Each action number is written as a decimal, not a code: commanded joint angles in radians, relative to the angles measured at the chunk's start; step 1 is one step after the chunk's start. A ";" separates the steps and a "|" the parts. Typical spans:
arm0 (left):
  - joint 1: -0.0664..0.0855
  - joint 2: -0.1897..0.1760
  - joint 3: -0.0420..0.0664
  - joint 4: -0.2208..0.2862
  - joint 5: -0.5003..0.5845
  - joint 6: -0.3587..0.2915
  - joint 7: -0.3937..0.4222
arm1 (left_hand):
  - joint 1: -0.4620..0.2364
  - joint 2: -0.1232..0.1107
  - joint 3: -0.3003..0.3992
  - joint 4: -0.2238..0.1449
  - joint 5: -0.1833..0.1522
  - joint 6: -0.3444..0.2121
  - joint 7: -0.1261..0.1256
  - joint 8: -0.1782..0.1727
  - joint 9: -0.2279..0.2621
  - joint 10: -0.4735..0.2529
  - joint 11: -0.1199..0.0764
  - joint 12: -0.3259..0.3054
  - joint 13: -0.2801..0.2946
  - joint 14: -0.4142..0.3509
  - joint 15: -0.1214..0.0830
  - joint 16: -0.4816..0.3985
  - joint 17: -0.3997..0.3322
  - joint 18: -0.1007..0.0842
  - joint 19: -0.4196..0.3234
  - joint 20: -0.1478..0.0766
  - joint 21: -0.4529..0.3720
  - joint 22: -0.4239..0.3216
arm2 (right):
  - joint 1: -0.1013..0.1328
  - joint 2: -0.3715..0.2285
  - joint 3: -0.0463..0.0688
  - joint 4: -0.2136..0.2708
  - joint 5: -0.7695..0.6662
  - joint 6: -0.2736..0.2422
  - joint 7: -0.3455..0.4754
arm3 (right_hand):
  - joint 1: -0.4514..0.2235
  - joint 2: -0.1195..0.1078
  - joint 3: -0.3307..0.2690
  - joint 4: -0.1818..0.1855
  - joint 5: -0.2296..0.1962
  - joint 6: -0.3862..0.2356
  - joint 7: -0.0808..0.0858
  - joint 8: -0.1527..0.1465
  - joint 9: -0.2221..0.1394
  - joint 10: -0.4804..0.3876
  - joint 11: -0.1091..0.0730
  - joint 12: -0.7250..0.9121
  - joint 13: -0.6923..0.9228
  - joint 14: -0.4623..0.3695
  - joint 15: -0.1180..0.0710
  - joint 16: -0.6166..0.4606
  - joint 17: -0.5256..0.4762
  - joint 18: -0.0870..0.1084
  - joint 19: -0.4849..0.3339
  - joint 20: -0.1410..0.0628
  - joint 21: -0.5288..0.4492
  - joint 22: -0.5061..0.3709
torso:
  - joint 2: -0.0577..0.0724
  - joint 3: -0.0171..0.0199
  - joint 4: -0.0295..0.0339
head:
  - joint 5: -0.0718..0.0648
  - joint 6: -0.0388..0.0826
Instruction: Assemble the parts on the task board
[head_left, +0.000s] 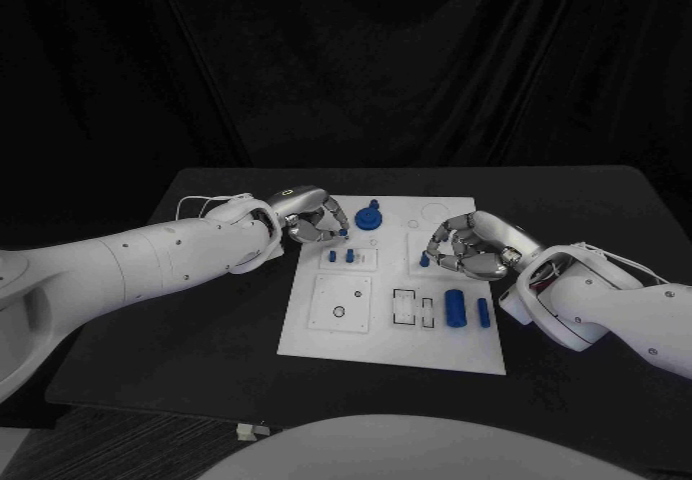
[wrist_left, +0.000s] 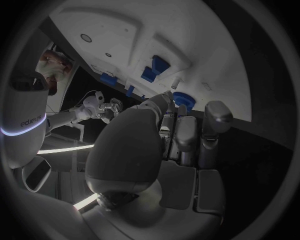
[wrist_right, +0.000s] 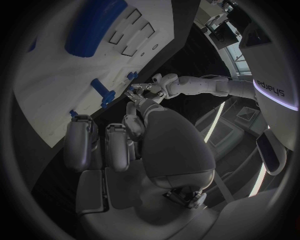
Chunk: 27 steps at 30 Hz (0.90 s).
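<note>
Two silver robot hands work over a white task board (head_left: 325, 335) lying in the middle of a black table (head_left: 173, 340). The left hand (head_left: 310, 218) hovers at the board's far left corner, fingers curled toward a small blue peg beside a round blue knob (head_left: 369, 217) standing near the far edge; whether it is actually pinching anything cannot be told. The right hand (head_left: 473, 247) sits over the board's far right area, fingers bent down around a small blue peg (head_left: 424, 259), and its grip is just as hard to read. Both hands appear placed to seat small pieces into the board's upper slots.

Two short blue pins (head_left: 342, 257) stand upright just in front of the left hand, on the board's left side. Toward the near right corner, a long blue cylinder (head_left: 456, 308) and a slimmer blue bar (head_left: 483, 313) lie flat, seemingly waiting their turn beside outlined rectangular recesses (head_left: 411, 306). The board looks smooth, matte and rigid, its pockets shallow and sharply cut; the parts look like hard plastic, and the metallic fingers carry darker pads.
</note>
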<state>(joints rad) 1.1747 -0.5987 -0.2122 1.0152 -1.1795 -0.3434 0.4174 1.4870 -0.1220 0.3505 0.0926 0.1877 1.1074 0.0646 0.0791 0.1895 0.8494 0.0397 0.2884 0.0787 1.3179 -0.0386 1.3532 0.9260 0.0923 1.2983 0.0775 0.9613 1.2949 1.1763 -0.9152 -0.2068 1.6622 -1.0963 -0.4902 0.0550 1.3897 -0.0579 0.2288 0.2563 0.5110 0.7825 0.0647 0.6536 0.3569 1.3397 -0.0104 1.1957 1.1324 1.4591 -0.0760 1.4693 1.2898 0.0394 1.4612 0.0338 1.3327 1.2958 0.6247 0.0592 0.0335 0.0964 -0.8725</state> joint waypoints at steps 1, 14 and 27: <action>-0.002 0.011 0.001 -0.015 0.087 0.092 0.018 | -0.020 0.033 -0.032 0.019 -0.029 -0.003 0.009 0.009 0.034 -0.028 0.002 -0.016 -0.007 -0.020 0.003 -0.017 -0.024 0.024 -0.027 -0.002 -0.030 0.119 | -0.003 0.001 0.001 0.001 -0.001 0.006 -0.015 | 0.023 0.006 -0.008 -0.003 0.006 0.003 0.004 -0.009 -0.012 0.002 -0.001 -0.013 -0.025 0.072 0.000 0.000 0.060 0.016 0.008 0.001 0.000 0.202 | 0.000 0.0002 0.0001 | -0.001 0.000; -0.018 0.038 0.001 -0.050 0.098 0.111 0.024 | -0.018 0.040 -0.042 0.018 -0.034 -0.010 0.008 0.005 0.033 -0.040 0.001 -0.012 -0.005 -0.032 0.005 -0.019 -0.033 0.027 -0.037 -0.001 -0.046 0.116 | -0.003 0.001 0.001 0.002 -0.001 0.007 -0.016 | 0.024 0.006 -0.007 -0.004 0.004 0.004 0.003 -0.009 -0.012 0.001 -0.002 -0.014 -0.026 0.071 0.000 0.000 0.060 0.016 0.008 0.001 0.001 0.202 | 0.001 0.0002 -0.0004 | -0.004 0.000; -0.024 0.054 0.001 -0.066 0.099 0.089 0.029 | -0.012 0.045 -0.045 0.015 -0.028 -0.011 0.008 0.004 0.033 -0.044 0.001 -0.009 -0.003 -0.035 0.005 -0.017 -0.031 0.027 -0.039 -0.001 -0.048 0.116 | -0.003 0.002 0.001 0.002 -0.001 0.008 -0.016 | 0.024 0.006 -0.007 -0.004 0.004 0.004 0.003 -0.009 -0.012 0.001 -0.002 -0.014 -0.026 0.071 0.000 0.000 0.060 0.016 0.008 0.001 0.001 0.202 | 0.000 0.0001 0.0000 | -0.005 0.000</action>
<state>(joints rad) 1.1524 -0.5466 -0.2121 0.9508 -1.0917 -0.2512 0.4248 1.4753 -0.1098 0.3382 0.1046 0.1656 1.0967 0.0751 0.0773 0.1896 0.8179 0.0394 0.2884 0.0789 1.2950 -0.0305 1.3421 0.9046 0.0924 1.2620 0.0786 0.9232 1.2949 1.1758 -0.9134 -0.2068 1.6628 -1.0963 -0.4872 0.0540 1.3897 -0.0579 0.2288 0.2563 0.5109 0.7825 0.0647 0.6536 0.3566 1.3397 -0.0104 1.1956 1.1323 1.4591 -0.0760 1.4694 1.2898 0.0394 1.4613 0.0338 1.3327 1.2958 0.6250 0.0593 0.0330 0.0911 -0.8725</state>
